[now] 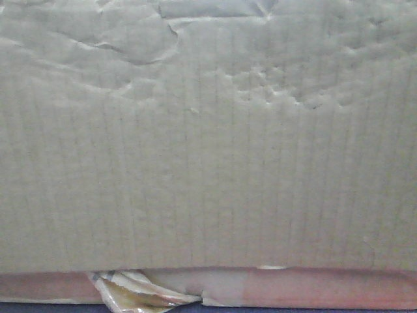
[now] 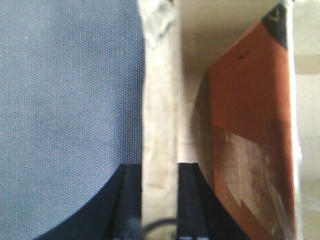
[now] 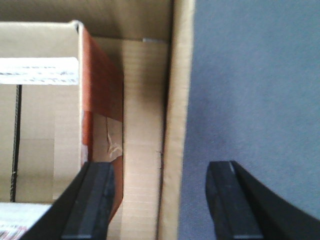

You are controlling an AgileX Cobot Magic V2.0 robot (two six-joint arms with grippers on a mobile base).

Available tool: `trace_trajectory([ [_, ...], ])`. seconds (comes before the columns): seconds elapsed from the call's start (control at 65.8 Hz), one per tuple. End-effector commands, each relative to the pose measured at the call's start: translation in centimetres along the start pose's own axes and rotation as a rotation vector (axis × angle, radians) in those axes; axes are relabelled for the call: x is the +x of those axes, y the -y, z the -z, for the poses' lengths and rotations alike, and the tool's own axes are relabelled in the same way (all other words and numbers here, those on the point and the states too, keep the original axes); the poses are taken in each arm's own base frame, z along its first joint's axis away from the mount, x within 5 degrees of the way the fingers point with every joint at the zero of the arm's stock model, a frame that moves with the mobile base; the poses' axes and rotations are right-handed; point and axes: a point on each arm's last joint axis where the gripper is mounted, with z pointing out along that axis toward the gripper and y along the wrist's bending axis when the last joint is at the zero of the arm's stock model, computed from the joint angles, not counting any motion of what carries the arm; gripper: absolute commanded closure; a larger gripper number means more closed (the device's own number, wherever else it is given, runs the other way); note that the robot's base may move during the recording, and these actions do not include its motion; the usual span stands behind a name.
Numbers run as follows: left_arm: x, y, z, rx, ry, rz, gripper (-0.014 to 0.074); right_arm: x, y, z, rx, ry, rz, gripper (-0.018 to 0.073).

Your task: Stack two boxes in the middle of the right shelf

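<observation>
Gripping: left gripper (image 2: 160, 172) is clamped on a cardboard side wall, a finger flat against each face. Right gripper (image 3: 162, 170) straddles the opposite wall, jaws apart, gaps on both sides. Wrinkled box (image 1: 208, 130) fills the front view, sitting on the flatter box (image 1: 313, 288), torn tape (image 1: 137, 295) at its lower left edge. Grey surface (image 2: 65, 100) lies outside both walls; orange carton (image 3: 102, 75) is inside.
</observation>
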Motion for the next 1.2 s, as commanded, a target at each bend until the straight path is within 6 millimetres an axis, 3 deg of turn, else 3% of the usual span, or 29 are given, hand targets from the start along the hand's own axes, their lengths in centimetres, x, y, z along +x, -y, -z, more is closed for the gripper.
trace_trajectory([
  [0.0,-0.2,-0.2,0.5,-0.001,0.03,0.0,0.0708,-0.2,-0.2,-0.9,0.012,-0.013,0.0,0.0263],
  [0.35,-0.2,-0.2,0.5,-0.001,0.03,0.0,0.0708,0.1,-0.4,-3.5,0.042,-0.088,0.007,0.0263],
  [0.608,-0.2,-0.2,0.5,-0.001,0.03,0.0,0.0708,0.1,-0.4,-3.8,0.046,-0.097,0.006,0.0267],
  [0.791,-0.2,-0.2,0.5,-0.001,0.03,0.0,0.0708,0.0,-0.4,-4.1,0.048,-0.102,0.006,0.0421],
  [0.958,-0.3,-0.1,0.6,0.001,0.033,0.001,0.0708,-0.1,0.0,-3.8,0.084,-0.079,0.024,0.0726],
  [1.186,-0.8,-0.4,2.0,0.013,0.084,0.009,0.0708,-0.2,0.6,-2.6,0.124,-0.024,0.044,0.0713],
])
